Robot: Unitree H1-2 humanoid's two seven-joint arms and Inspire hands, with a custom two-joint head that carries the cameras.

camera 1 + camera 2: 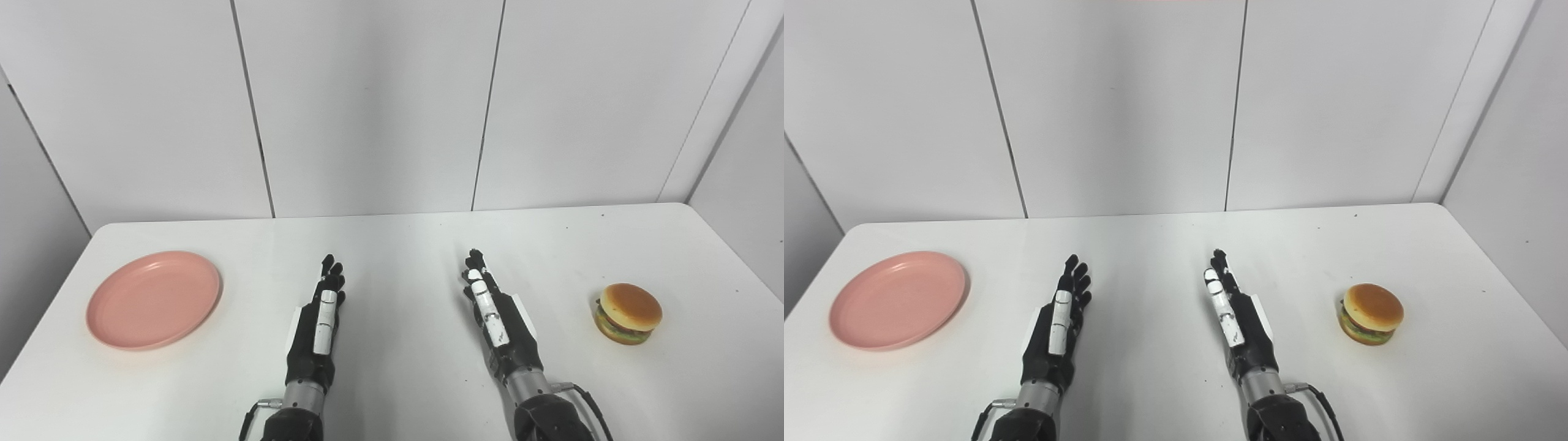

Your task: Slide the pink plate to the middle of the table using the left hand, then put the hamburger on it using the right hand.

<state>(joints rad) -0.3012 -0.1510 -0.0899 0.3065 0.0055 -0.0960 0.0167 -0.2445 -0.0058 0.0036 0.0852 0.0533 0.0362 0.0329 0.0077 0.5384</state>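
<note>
The pink plate [154, 299] is lying flat at the left of the frame on the white table [398, 245], well apart from both hands, while the hamburger [628, 313] is sitting upright at the right of the frame. The left hand [319, 327] and the right hand [495, 318] are reaching in from the bottom edge at lower centre, side by side with a gap between them. Both are stretching their fingers straight toward the back wall, released and grasping nothing.
</note>
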